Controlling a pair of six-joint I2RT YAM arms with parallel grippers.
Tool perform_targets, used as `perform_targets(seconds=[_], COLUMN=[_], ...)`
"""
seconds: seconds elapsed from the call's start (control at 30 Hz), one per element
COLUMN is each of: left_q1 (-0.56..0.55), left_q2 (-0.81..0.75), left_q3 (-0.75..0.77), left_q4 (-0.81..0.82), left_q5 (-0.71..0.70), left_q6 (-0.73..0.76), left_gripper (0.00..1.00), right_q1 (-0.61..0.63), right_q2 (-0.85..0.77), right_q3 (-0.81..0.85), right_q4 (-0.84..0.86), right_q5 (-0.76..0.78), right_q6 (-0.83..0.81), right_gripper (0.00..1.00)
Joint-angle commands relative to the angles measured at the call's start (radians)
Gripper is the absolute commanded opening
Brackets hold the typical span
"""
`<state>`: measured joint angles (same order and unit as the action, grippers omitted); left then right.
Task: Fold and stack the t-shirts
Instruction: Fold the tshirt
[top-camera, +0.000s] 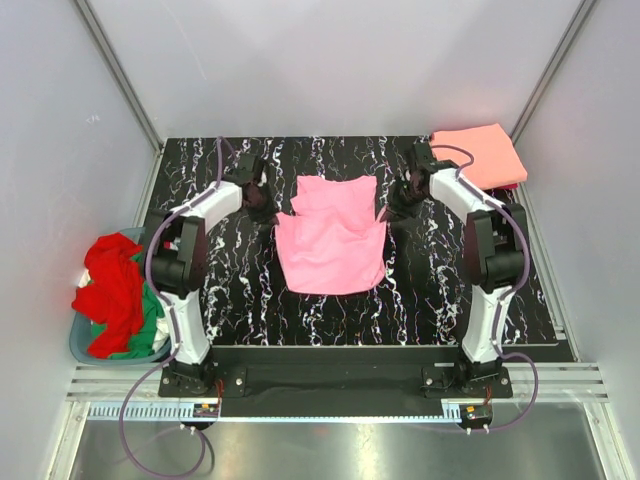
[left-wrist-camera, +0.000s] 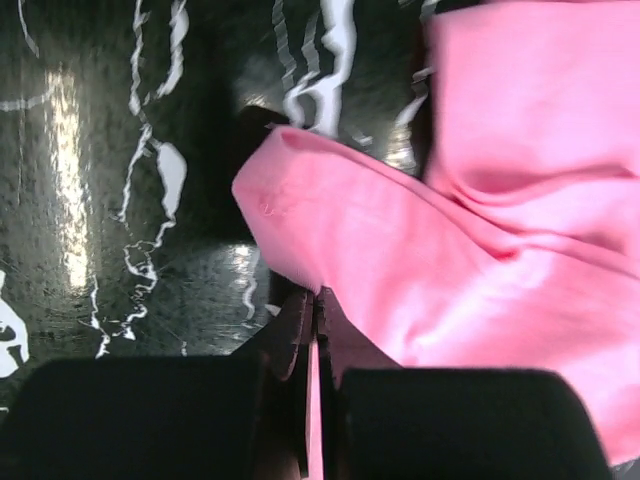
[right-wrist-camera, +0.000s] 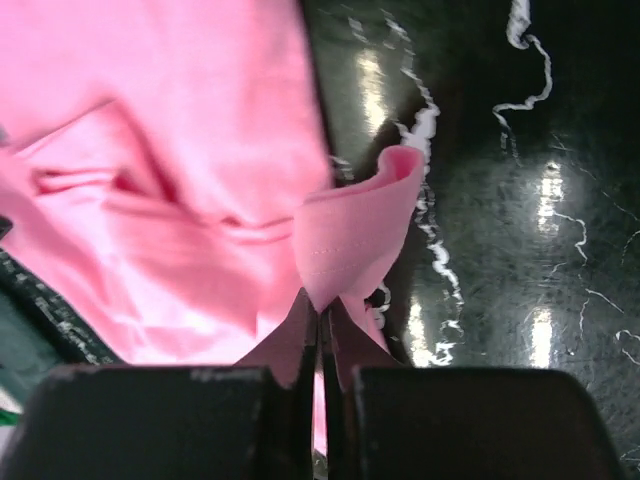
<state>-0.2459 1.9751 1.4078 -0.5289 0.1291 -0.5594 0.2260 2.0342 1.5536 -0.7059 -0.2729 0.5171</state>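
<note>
At the near left, beside the table's edge, the basket (top-camera: 80, 350) holds a heap of cloth, with a red t-shirt (top-camera: 115, 285) on top and a green t-shirt (top-camera: 152, 318) under it. On the black marbled table (top-camera: 440, 300), the pink t-shirt (top-camera: 330, 250) lies in the middle between the two arms, a narrower far part meeting a wider near part at a crease (its edges are uneven). The left gripper (top-camera: 262, 203) has its jaws pressed together on the shirt's left edge, pink cloth pinched between them. The right gripper (top-camera: 398, 203) pinches the right edge likewise, the cloth curling up beyond its tips. In the far right corner, well apart, a salmon-orange t-shirt (top-camera: 480, 155) lies folded.
</note>
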Motion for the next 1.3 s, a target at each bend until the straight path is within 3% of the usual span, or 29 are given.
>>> perform_targets(seconds=[0.0, 0.2, 0.3, 0.33, 0.53, 0.6, 0.67, 0.7, 0.73, 0.83, 1.07, 1.13, 1.2, 1.27], left_q1=[-0.012, -0.133, -0.297, -0.399, -0.793, -0.877, -0.964, -0.981, -0.998, -1.000, -0.968, -0.858, -0.721, -0.655], left_q2=[-0.125, -0.461, -0.676, -0.720, -1.080, -1.195, -1.252, -1.291, -1.299, -1.273, -1.003, -0.889, -0.784, -0.683], left_q3=[0.072, -0.113, -0.286, -0.331, -0.697, -0.783, -0.814, -0.832, -0.837, -0.811, -0.606, -0.563, -0.540, -0.489], left_q4=[-0.038, -0.036, -0.062, -0.071, -0.187, -0.235, -0.282, -0.284, -0.284, -0.316, -0.346, -0.303, -0.206, -0.131], left_q5=[0.038, 0.063, 0.015, -0.008, -0.173, -0.212, -0.242, -0.240, -0.234, -0.287, -0.493, -0.461, -0.378, -0.355], left_q6=[0.030, 0.029, 0.029, 0.020, -0.239, -0.365, -0.460, -0.471, -0.471, -0.455, -0.366, -0.280, -0.199, -0.159], left_gripper=[0.00, 0.00, 0.00, 0.00, 0.15, 0.33, 0.49, 0.61, 0.69, 0.81, 0.92, 0.91, 0.85, 0.84], right_q1=[0.003, 0.117, 0.284, 0.379, 0.656, 0.707, 0.710, 0.710, 0.711, 0.710, 0.704, 0.646, 0.539, 0.471], right_q2=[-0.132, -0.469, -0.621, -0.693, -1.065, -1.162, -1.267, -1.287, -1.293, -1.219, -0.955, -0.838, -0.730, -0.654], right_q3=[0.065, -0.114, -0.286, -0.335, -0.734, -0.822, -0.857, -0.857, -0.850, -0.746, -0.623, -0.569, -0.532, -0.492], right_q4=[-0.021, -0.033, -0.040, -0.043, -0.101, -0.156, -0.167, -0.170, -0.175, -0.260, -0.202, -0.167, -0.071, -0.023], right_q5=[-0.058, -0.074, -0.006, 0.042, 0.250, 0.268, 0.268, 0.268, 0.297, 0.388, 0.511, 0.512, 0.424, 0.347], right_q6=[-0.037, -0.066, -0.003, 0.059, 0.475, 0.584, 0.613, 0.629, 0.627, 0.589, 0.459, 0.400, 0.313, 0.246], right_gripper=[0.00, 0.00, 0.02, 0.03, 0.08, 0.22, 0.66, 0.81, 0.99, 1.00, 0.99, 1.00, 1.00, 0.98])
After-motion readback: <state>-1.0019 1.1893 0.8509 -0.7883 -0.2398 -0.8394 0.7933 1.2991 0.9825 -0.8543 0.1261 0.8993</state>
